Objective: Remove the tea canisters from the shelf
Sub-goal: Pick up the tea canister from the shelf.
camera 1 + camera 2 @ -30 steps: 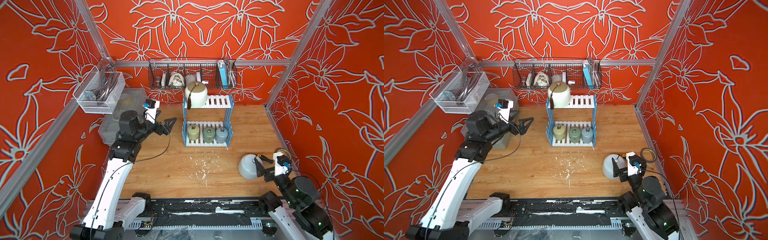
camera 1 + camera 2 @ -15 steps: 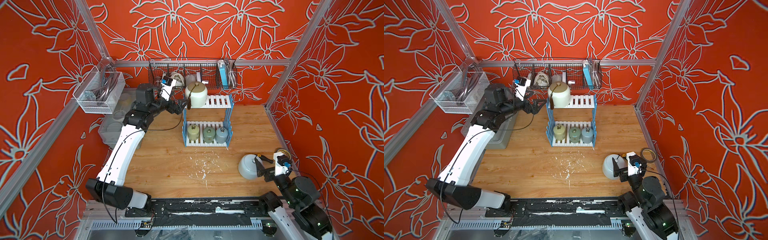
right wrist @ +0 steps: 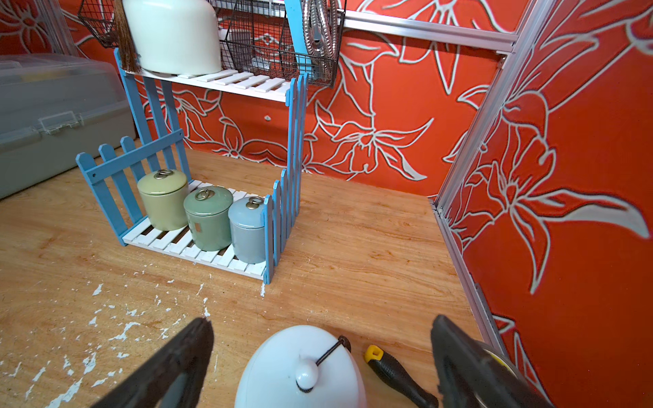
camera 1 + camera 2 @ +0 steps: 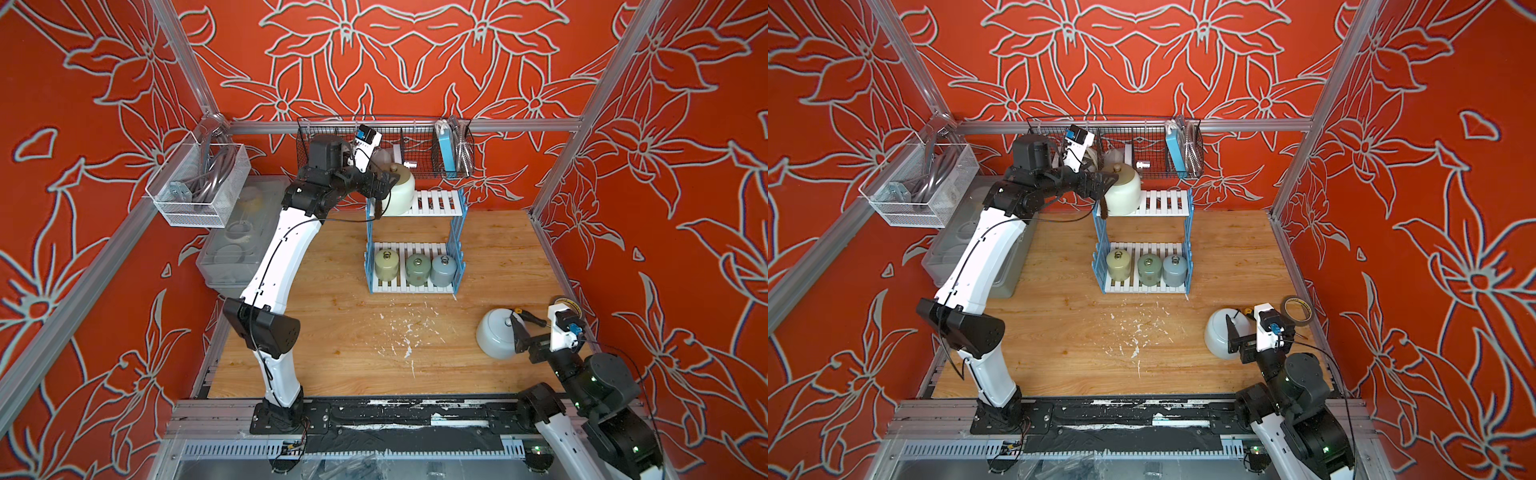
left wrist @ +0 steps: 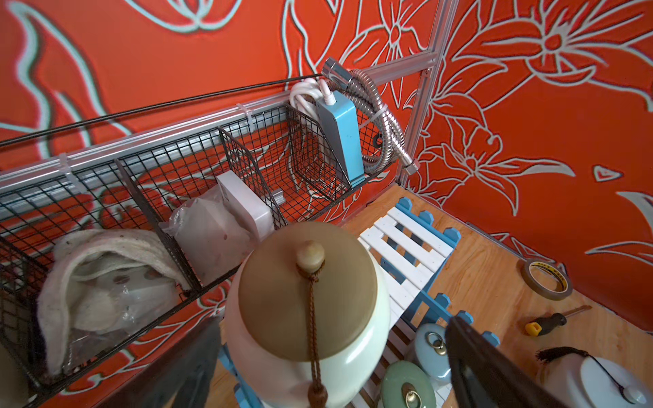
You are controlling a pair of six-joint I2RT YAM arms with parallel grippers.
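Right gripper (image 3: 319, 325): fingers are held wide apart above the white tea canister (image 3: 300, 367), which stands on the worktop (image 4: 332, 332), off the shelf (image 4: 436, 203). Print on the tape roll (image 5: 546, 279) is too small to be read. The olive canister (image 4: 386, 266), green canister (image 4: 417, 270) and blue-grey canister (image 4: 443, 270) are seen on the lower tier. Left gripper (image 5: 334, 323): short of the shelf half a second ago, now set with fingers apart around the cream canister (image 5: 307, 318) on the upper tier.

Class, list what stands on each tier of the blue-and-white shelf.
Top tier of the shelf: cream canister, gold-lidded, between the jaws of the open left gripper. Bottom tier: olive canister, green canister, blue-grey canister. Lids hide their contents; the cream canister covers slats beneath.
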